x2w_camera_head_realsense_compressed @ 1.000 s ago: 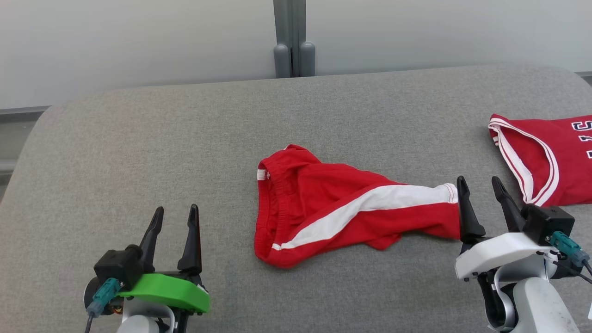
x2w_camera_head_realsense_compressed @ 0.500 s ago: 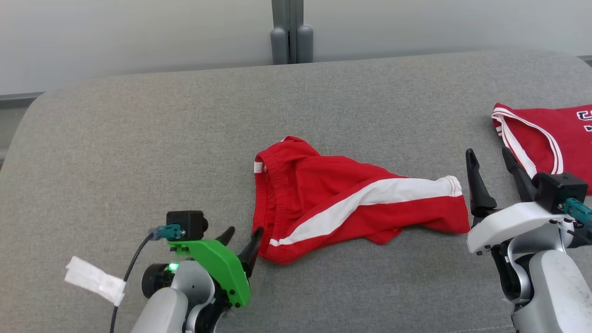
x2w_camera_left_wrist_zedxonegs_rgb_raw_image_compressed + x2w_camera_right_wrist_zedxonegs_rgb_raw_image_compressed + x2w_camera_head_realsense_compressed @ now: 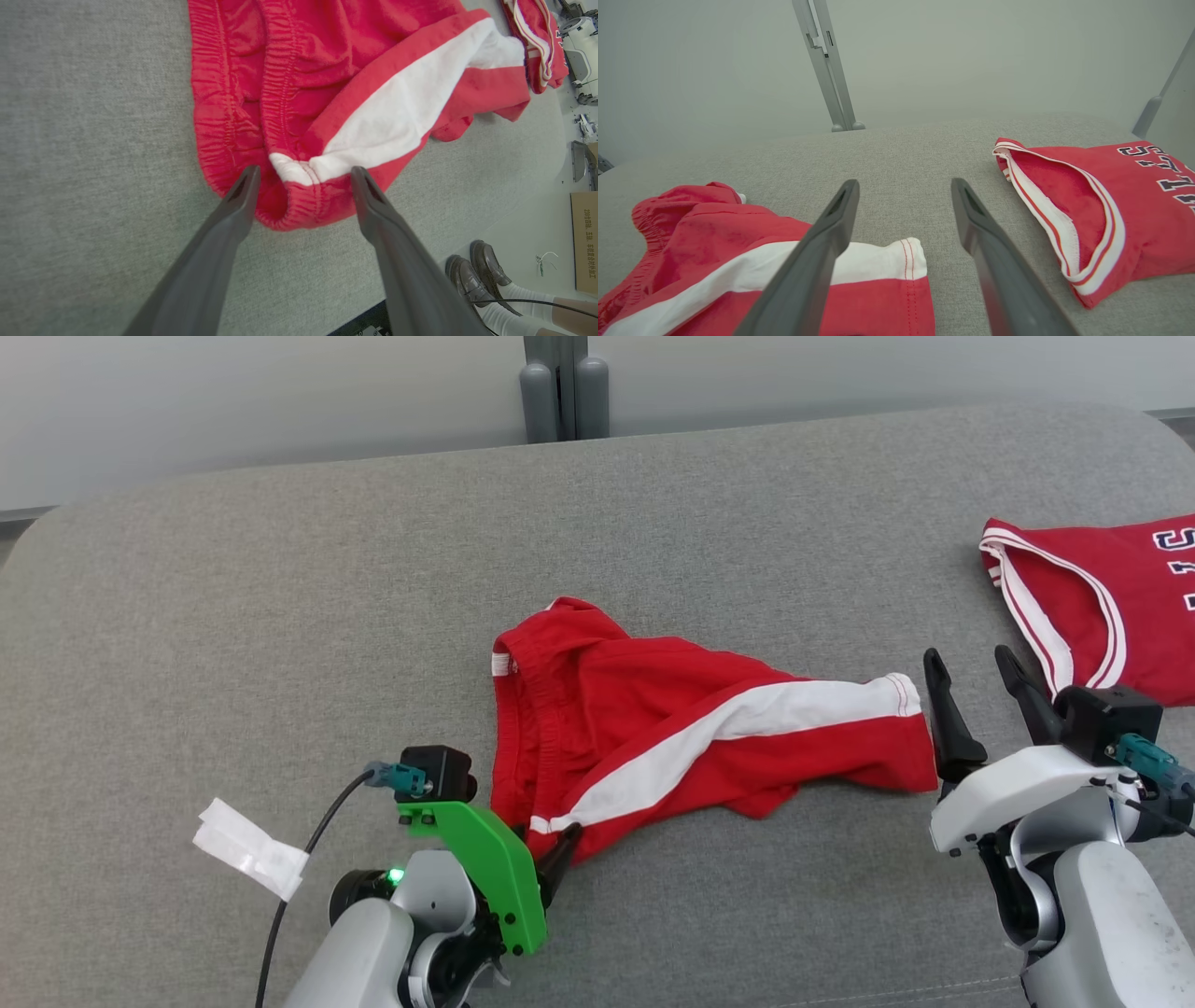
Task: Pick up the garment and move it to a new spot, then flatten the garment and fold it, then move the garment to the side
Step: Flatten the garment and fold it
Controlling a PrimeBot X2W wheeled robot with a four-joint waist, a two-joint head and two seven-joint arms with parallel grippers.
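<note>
You're looking at a grey fabric worktop [image 3: 280,616] with rounded corners, set against a plain pale wall [image 3: 233,411]. A grey post [image 3: 555,383] rises behind its far edge. On the pale floor [image 3: 556,210] beside it are a cardboard box [image 3: 585,242] and a person's dark shoes [image 3: 472,275].

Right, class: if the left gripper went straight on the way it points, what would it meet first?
The red shorts: their waistband corner lies just ahead, between the open jaws of the left gripper. Depth is unclear; it may already touch.
</note>
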